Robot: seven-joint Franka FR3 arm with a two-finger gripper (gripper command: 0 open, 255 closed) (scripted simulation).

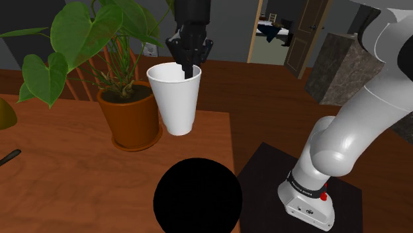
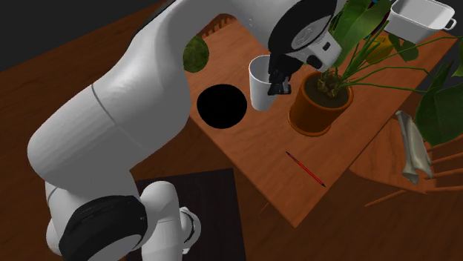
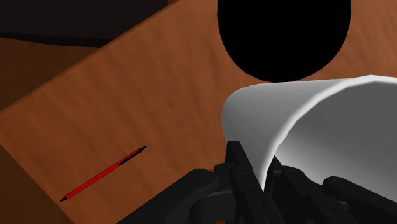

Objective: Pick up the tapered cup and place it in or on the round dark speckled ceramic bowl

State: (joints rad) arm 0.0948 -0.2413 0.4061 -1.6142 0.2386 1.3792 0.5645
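A white tapered cup (image 1: 175,99) hangs upright above the wooden table (image 1: 79,179), clear of its surface. My black gripper (image 1: 187,66) is shut on the cup's far rim, one finger inside and one outside; in the wrist view the fingers (image 3: 245,175) pinch the cup wall (image 3: 318,133). The bowl (image 1: 196,196) is drawn as a flat black disc on the table, below the cup and nearer the front edge. In the second exterior view the cup (image 2: 260,83) hangs beside the bowl (image 2: 221,106), under the gripper (image 2: 277,81).
A leafy plant in a brown pot (image 1: 132,116) stands close beside the cup. A red pen (image 2: 305,168) lies on the table past the pot. A white pot (image 2: 419,18) sits at the table's far end. My stand (image 1: 311,198) is at the shoulder view's lower right.
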